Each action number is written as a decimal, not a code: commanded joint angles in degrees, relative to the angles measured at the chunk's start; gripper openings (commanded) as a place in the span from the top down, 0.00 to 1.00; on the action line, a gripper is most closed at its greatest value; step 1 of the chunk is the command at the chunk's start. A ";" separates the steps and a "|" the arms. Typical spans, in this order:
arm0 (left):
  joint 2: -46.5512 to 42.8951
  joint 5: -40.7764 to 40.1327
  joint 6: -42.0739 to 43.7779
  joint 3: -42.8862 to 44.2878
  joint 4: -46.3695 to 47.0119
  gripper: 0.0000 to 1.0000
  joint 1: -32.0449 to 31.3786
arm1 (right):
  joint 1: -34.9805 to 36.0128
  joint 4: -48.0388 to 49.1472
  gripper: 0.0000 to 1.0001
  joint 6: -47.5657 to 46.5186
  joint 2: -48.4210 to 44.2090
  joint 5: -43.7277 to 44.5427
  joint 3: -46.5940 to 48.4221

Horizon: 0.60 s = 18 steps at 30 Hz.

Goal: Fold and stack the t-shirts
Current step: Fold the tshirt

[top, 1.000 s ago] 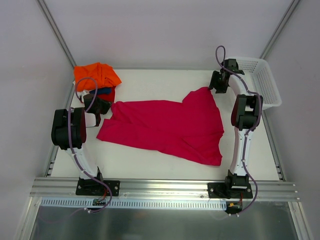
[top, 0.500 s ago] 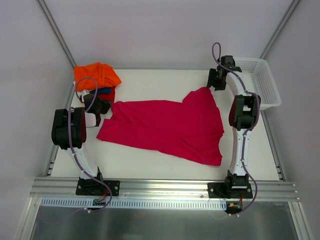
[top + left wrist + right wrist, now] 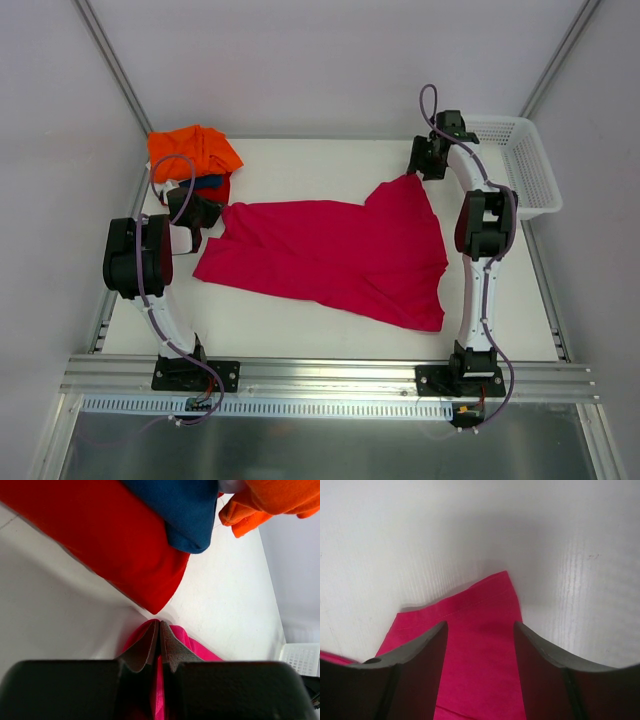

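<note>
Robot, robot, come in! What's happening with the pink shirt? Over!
Left end effector shut on pink t-shirt edge. Right end effector open over its far corner. Shirt spread out, unfolded. Nothing blocking.

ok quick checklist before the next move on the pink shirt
1. left hand shut on pink shirt near corner: ok
2. right hand gripping the far corner: not ok, open over it
3. pink shirt clear of red shirt: cannot tell, very close
4. orange shirt over blue shirt over red, stacked at far left: ok
</note>
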 commanded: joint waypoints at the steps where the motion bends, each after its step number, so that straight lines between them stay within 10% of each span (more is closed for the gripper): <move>1: -0.52 0.87 0.39 1.15 1.90 1.00 0.49 | 0.49 -2.36 0.41 1.92 0.53 -1.35 2.41; 18: -1.57 0.87 0.56 0.97 1.11 1.00 0.58 | 0.40 -6.58 0.41 3.77 0.97 -1.70 0.22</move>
